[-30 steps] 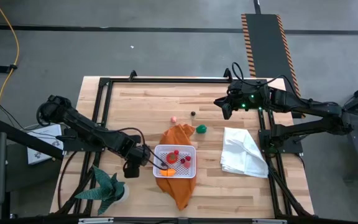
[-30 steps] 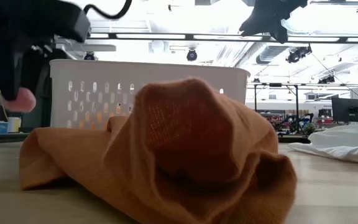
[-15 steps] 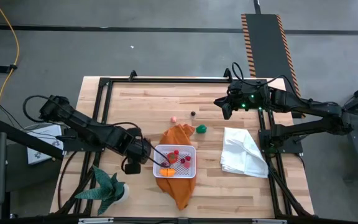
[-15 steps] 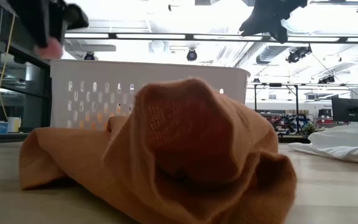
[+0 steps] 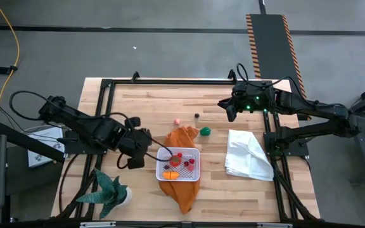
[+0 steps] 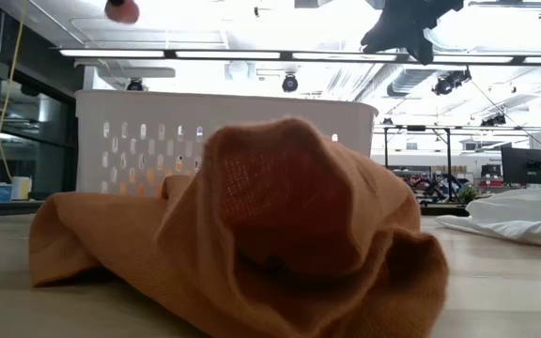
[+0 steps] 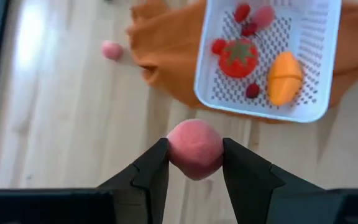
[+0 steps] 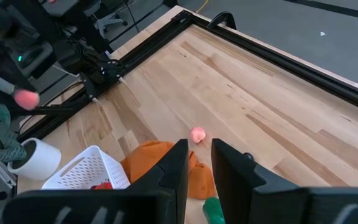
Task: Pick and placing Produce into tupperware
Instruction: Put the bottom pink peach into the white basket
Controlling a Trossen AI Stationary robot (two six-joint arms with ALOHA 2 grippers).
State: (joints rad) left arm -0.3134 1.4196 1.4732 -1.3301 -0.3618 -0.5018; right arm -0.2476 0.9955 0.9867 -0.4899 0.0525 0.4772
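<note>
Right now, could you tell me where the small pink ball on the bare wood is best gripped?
Grip the small pink ball across its middle, coming straight down. It is round, so any opposite sides should serve; it lies alone on the table, with the orange cloth near one side, so avoid that.

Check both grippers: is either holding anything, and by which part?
The left gripper holds a pink ball-shaped toy fruit, pinched across its middle, one finger on each side. The right gripper holds nothing.
</note>
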